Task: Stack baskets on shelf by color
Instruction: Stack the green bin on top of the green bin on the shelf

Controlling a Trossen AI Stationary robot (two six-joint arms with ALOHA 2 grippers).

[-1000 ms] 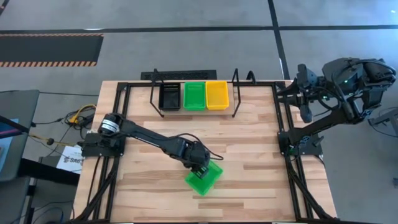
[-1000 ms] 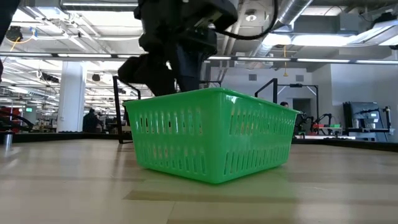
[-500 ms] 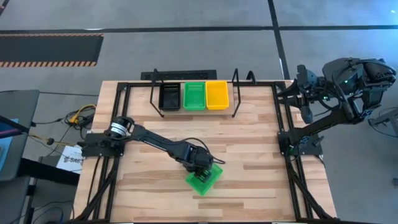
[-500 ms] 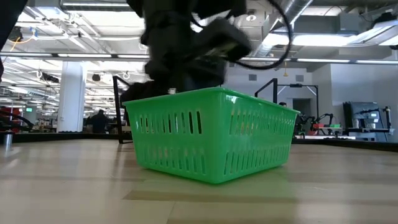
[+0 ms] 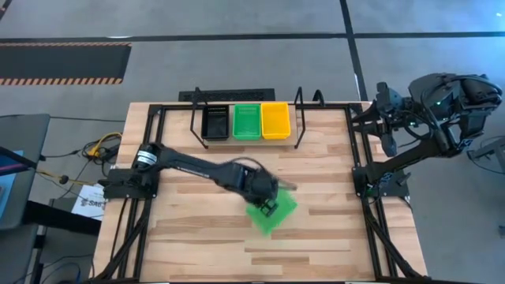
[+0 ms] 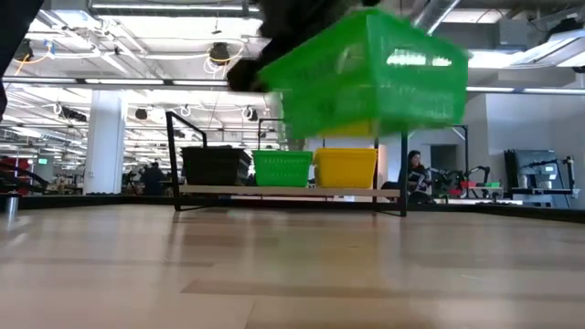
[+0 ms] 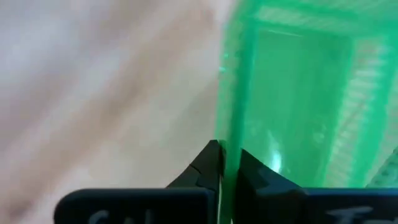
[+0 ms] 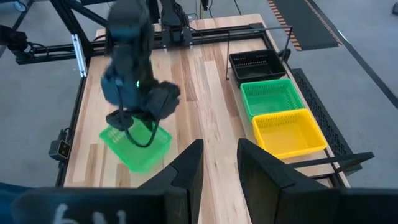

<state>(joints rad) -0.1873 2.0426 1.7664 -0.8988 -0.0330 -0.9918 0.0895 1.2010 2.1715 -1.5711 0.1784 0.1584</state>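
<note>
A bright green basket (image 5: 276,213) hangs in the air over the middle of the table, well above the wood in the low view (image 6: 370,68). My left gripper (image 5: 267,203) is shut on it. The shelf (image 5: 300,118) stands at the table's far edge. On its plank sit a black basket (image 5: 215,122), a green basket (image 5: 246,122) and a yellow basket (image 5: 275,120), side by side. My right gripper (image 8: 219,165) waits open and holds nothing, raised beyond the table's right edge. My left gripper pinches one side wall (image 7: 231,124) of the green basket at its rim, one finger (image 7: 208,165) outside the basket and one inside. The fingers come from above, pointing down. The basket hangs below them, lifted clear of the table and somewhat tilted.
Black metal frames (image 5: 150,158) run along the table's left and right sides. Bare wood (image 5: 316,173) lies between the held basket and the shelf. Beyond the table the low view shows a hall with people far off.
My left gripper has taken hold of the green basket and gone up and a little toward the table's far right. The basket, which stood on the table, is now lifted clear and has turned somewhat.
</note>
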